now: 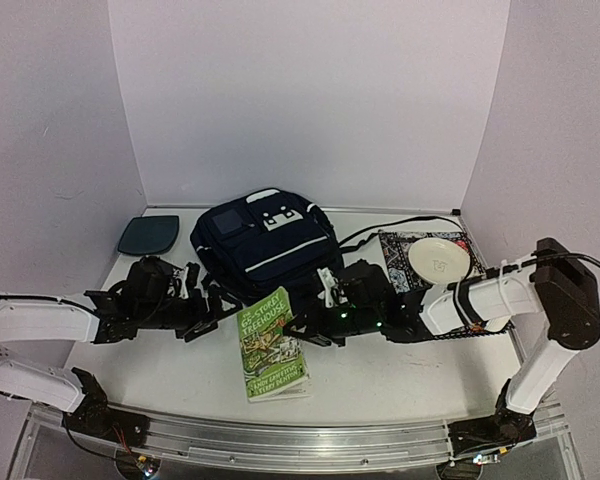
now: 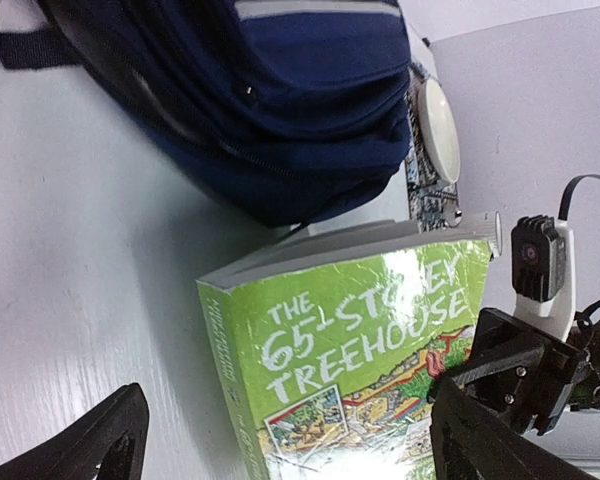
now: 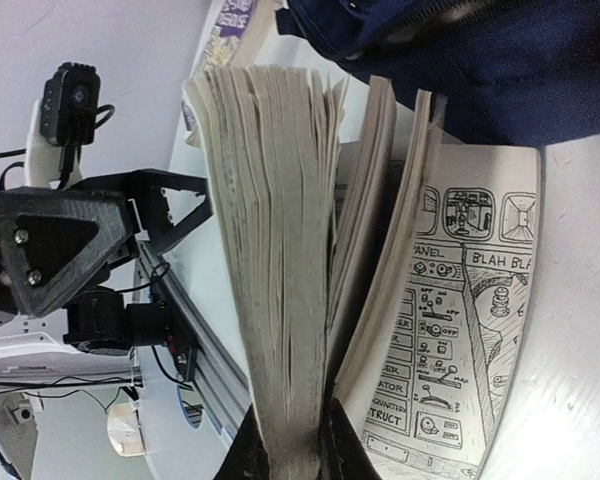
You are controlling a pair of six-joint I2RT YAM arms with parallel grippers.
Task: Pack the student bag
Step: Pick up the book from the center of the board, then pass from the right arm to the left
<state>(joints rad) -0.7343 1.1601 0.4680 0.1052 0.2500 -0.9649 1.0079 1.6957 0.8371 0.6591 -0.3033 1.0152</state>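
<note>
Right tool (image 3: 292,458): closed on the book (image 1: 271,343), fingers (image 3: 248,452) pinching a thick block of pages at the page edge.

Right wrist view only: the gripped block stands up off the bench (image 1: 400,375). More pages fan loose beside it. One printed page with cartoon panels lies flat on the bench. From above, the green cover hides all of this.

Left tool (image 2: 280,450): jaws fully apart, gripping nothing. One finger sits in each lower corner of the left wrist view, with the book's spine side in front of the gap. Contact with the book: cannot tell.

Left wrist view only: the cover title reads "THE 65-STOREY TREEHOUSE". The page block shows as a pale band along the book's far end. The right tool sits at the book's right edge.

Student bag (image 1: 265,240): lies at rear centre of the bench, front face up, just behind the book's far end. The top view shows the whole bag, with its white stripes and white patches. Both wrist views show only a navy portion, and zip lines are visible in the left one. Whether book and bag touch: cannot tell.

Top view only: teal pad (image 1: 148,235) at rear left, apart from the bag. White plate (image 1: 438,260) rests on a patterned flat item (image 1: 392,255) to the right of the bag. The left wrist view shows that plate nearly edge-on beyond the bag.
</note>
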